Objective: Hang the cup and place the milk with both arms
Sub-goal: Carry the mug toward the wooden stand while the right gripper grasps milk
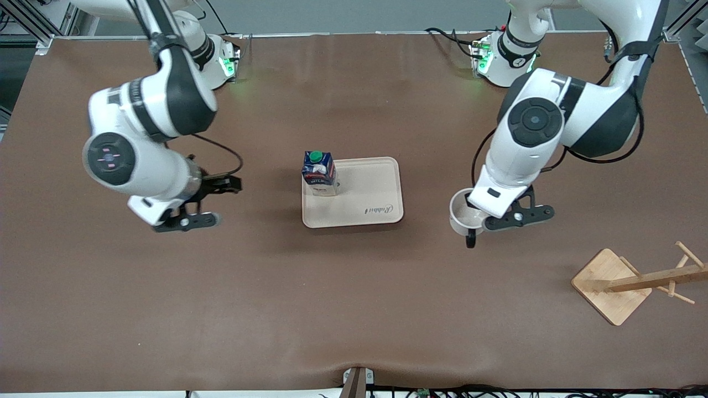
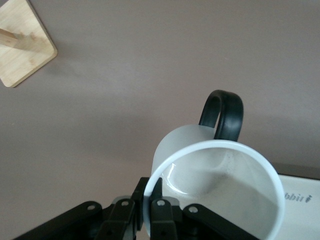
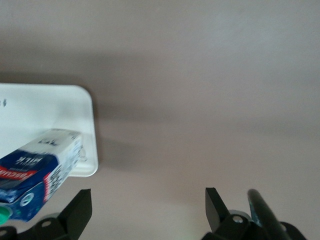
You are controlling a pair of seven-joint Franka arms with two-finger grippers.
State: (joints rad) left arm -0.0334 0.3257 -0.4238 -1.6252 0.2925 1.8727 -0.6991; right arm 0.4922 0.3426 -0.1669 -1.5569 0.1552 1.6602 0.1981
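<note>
My left gripper (image 1: 482, 220) is shut on the rim of the white cup (image 1: 462, 213), whose black handle (image 1: 470, 241) points toward the front camera. It holds the cup over the table between the tray and the rack. In the left wrist view the fingers (image 2: 159, 202) pinch the cup's (image 2: 220, 185) wall; the smiley face is hidden. The dark blue milk (image 1: 319, 174) with a green cap stands upright on the beige tray (image 1: 365, 213), at the corner toward the right arm. My right gripper (image 1: 206, 203) is open and empty over bare table beside the tray; it also shows in the right wrist view (image 3: 147, 205) with the milk (image 3: 40, 175).
A wooden cup rack (image 1: 625, 282) with pegs stands near the front camera at the left arm's end of the table; its base shows in the left wrist view (image 2: 22, 45). The brown table mat (image 1: 354, 309) stretches wide around the tray.
</note>
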